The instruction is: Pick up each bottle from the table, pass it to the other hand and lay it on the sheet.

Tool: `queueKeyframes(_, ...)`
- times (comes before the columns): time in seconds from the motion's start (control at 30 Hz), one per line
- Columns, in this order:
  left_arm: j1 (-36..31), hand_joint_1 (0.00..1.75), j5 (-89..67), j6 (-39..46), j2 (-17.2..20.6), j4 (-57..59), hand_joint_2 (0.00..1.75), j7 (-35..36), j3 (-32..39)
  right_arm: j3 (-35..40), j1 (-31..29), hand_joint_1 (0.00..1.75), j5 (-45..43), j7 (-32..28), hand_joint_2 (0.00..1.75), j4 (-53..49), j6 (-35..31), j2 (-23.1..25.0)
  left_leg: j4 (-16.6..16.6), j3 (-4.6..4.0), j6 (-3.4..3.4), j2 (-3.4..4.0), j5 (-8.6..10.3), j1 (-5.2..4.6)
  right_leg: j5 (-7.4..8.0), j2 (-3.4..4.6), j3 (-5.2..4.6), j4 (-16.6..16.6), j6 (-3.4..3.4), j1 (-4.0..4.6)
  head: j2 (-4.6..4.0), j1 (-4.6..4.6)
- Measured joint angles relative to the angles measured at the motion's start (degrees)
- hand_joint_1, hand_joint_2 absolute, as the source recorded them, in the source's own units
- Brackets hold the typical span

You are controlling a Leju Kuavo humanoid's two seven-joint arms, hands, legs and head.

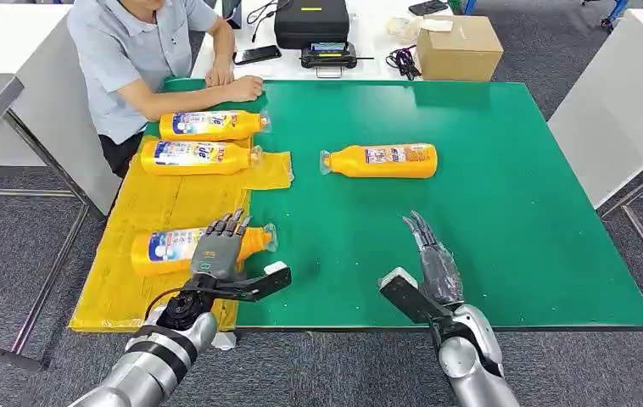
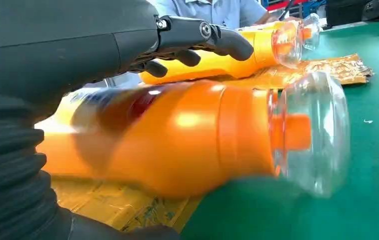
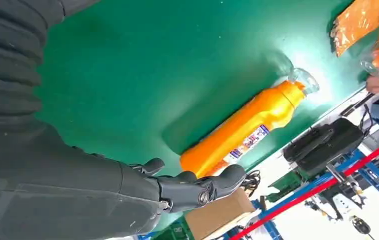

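Note:
Three orange bottles lie on the yellow sheet (image 1: pixel 157 203) at the table's left: two at the far end (image 1: pixel 208 125) (image 1: pixel 192 158) and a near bottle (image 1: pixel 161 249). My left hand (image 1: pixel 219 248) hovers over the near bottle's neck with fingers stretched and thumb out, not clasping it. In the left wrist view this bottle (image 2: pixel 192 140) lies under my fingers (image 2: pixel 217 37), its clear cap over the green top. A fourth bottle (image 1: pixel 382 160) lies on the green table (image 1: pixel 513 212), also seen from my right wrist (image 3: pixel 242 135). My right hand (image 1: pixel 433 257) is open near the front edge, holding nothing.
A person sits at the far left corner with a forearm (image 1: pixel 233 86) resting on the table. Behind the green top stand a cardboard box (image 1: pixel 458 47), a black case (image 1: pixel 310 21) and a phone (image 1: pixel 257 55). White tables flank both sides.

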Motion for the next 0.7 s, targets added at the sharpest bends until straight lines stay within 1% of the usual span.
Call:
queueKeyframes(0.2, 0.04, 0.0, -0.33, 2.21, -0.15, 0.37, 1.75, 0.46, -0.09, -0.22, -0.16, 0.0, 0.39, -0.02, 1.75, 0.35, -0.17, 0.02, 0.0, 0.02, 0.0, 0.0, 0.01, 0.0, 0.0, 0.0, 0.01, 0.0, 0.0, 0.0, 0.0, 0.0)
queueKeyframes(0.27, 0.46, 0.0, -0.79, 4.31, -0.28, 0.09, 1.75, 0.44, -0.26, -0.24, -0.15, 0.0, 0.96, -0.13, 1.75, 0.37, -0.75, 0.02, 0.0, 0.02, 0.0, 0.01, 0.01, 0.0, 0.0, 0.01, 0.0, 0.0, 0.0, 0.0, 0.0, 0.02)
queueKeyframes(0.33, 1.96, 0.0, -0.83, 8.09, -0.37, -1.4, 1.75, -0.55, -0.42, -0.28, -0.07, 0.0, 1.88, -0.87, 1.75, 0.37, -2.72, 0.04, 0.0, 0.0, 0.0, 0.06, 0.01, 0.0, 0.0, 0.03, -0.05, 0.01, 0.0, 0.0, 0.0, 0.0)
queueKeyframes(0.37, 2.73, 0.0, -0.87, 9.31, -0.48, -2.55, 1.75, -1.03, -0.63, -0.35, -0.01, 0.0, 2.42, -1.16, 0.0, 0.35, -3.84, 0.02, 0.0, -0.02, 0.0, 0.04, 0.01, 0.0, 0.0, 0.02, -0.06, 0.01, 0.0, 0.0, 0.0, 0.0)
queueKeyframes(0.4, 3.44, 0.0, -1.03, 9.64, -0.72, -3.84, 1.75, -1.27, -0.85, -0.46, 0.01, 0.0, 2.93, -1.22, 0.0, 0.35, -4.68, 0.02, 0.0, -0.05, 0.0, 0.0, 0.01, 0.0, 0.0, 0.0, -0.06, 0.0, 0.0, 0.0, 0.0, 0.02)
queueKeyframes(0.43, 4.0, 0.0, -1.2, 9.62, -0.87, -4.86, 1.75, -1.31, -1.01, -0.52, 0.01, 0.0, 3.67, -1.18, 1.75, 0.31, -5.37, 0.02, 0.0, -0.06, 0.0, 0.0, 0.0, 0.0, 0.0, 0.0, -0.07, 0.0, 0.0, 0.0, 0.0, 0.02)
queueKeyframes(0.5, 5.25, 0.0, -1.2, 10.54, -0.94, -7.26, 1.75, -1.99, -1.62, -0.52, 0.05, 0.0, 7.05, -0.24, 1.75, 0.17, -7.46, -0.11, 0.0, -0.08, 0.0, 0.05, -0.01, 0.0, 0.0, 0.02, -0.11, 0.0, 0.0, 0.0, 0.0, 0.0)
queueKeyframes(0.6, 7.42, 0.0, -0.28, 13.07, -1.44, -12.07, 1.75, -4.88, -2.95, -0.44, -0.21, 0.0, 18.22, 3.9, 1.75, 0.22, -12.92, -1.56, 0.0, -0.18, 0.0, -0.03, -0.01, -0.02, -0.01, -0.02, -0.17, -0.01, 0.0, -0.01, 0.0, 0.0)
queueKeyframes(0.63, 8.38, 0.0, 1.47, 13.79, -1.64, -14.3, 1.75, -6.83, -3.81, -0.35, -0.61, 0.0, 21.56, 5.41, 1.75, 0.43, -13.38, -2.5, 0.0, -0.18, 0.0, -0.03, -0.01, -0.02, -0.01, -0.01, -0.17, -0.01, 0.0, -0.01, 0.0, 0.0)
queueKeyframes(0.7, 10.19, 0.0, 5.12, 14.01, -1.88, -18.22, 1.75, -10.7, -5.84, -0.2, -1.95, 0.0, 23.72, 6.97, 1.75, 1.73, -12.5, -4.59, 0.0, -0.19, 0.01, -0.01, -0.02, -0.05, 0.0, 0.0, -0.16, -0.01, 0.01, -0.03, 0.0, 0.0)
